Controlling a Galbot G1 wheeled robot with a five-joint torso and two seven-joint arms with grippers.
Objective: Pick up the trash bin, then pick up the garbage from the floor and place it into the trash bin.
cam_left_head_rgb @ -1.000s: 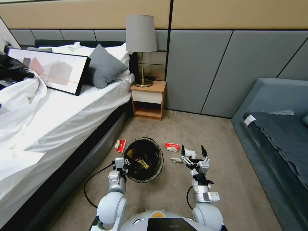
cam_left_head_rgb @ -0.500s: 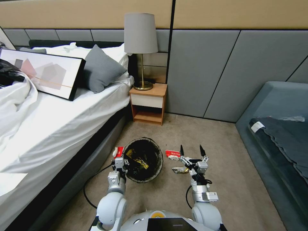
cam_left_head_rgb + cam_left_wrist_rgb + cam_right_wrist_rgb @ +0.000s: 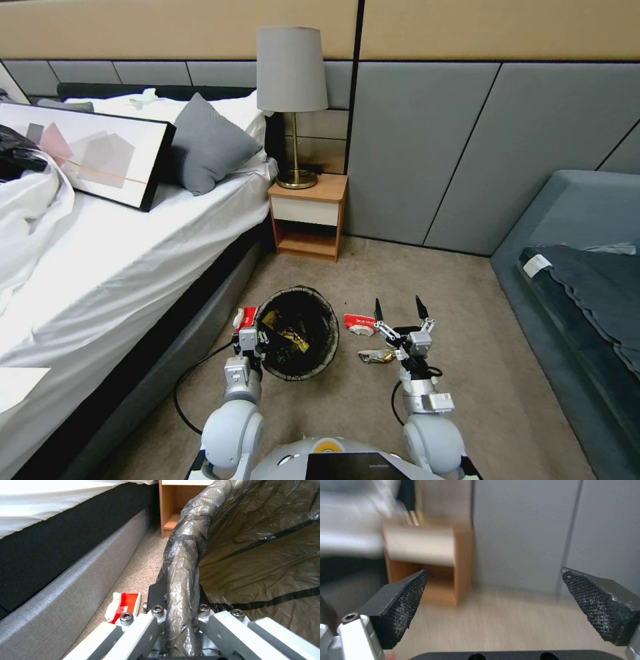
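A: Since half a sec ago the view barely shifted. Right gripper [image 3: 399, 311] swung a touch to the right; its wrist sits a bit further right too. Bin, litter, left arm: same as before.

B: Jaws?

A: Right jaws wide open, holding nothing, tips up, hovering above the carpet [image 3: 467, 373] over the litter. In the right wrist view the textured fingertips [image 3: 405, 597] stand far apart, w/ the nightstand [image 3: 426, 562] blurred beyond. Left gripper [image 3: 181, 620] is clamped on the rim of the trash bin [image 3: 297, 331]; left wrist view shows the dark bag rolled over the rim, pinched between the jaws.

B: Where's the bin?

A: In front of the robot, near the bed [image 3: 133, 253] base, held at its near-left rim. Yellow wrapper [image 3: 285, 331] lies inside it.

B: Litter on the floor?

A: Crumpled gold-ish wrapper [image 3: 376, 355] just beside the right wrist. Red-and-white packet [image 3: 359, 323] a bit beyond, between bin and right gripper. Another red packet [image 3: 245, 317] left of the bin, by the bed base; also in left wrist view. Further back: nightstand w/ lamp [image 3: 292, 100] at the wall.
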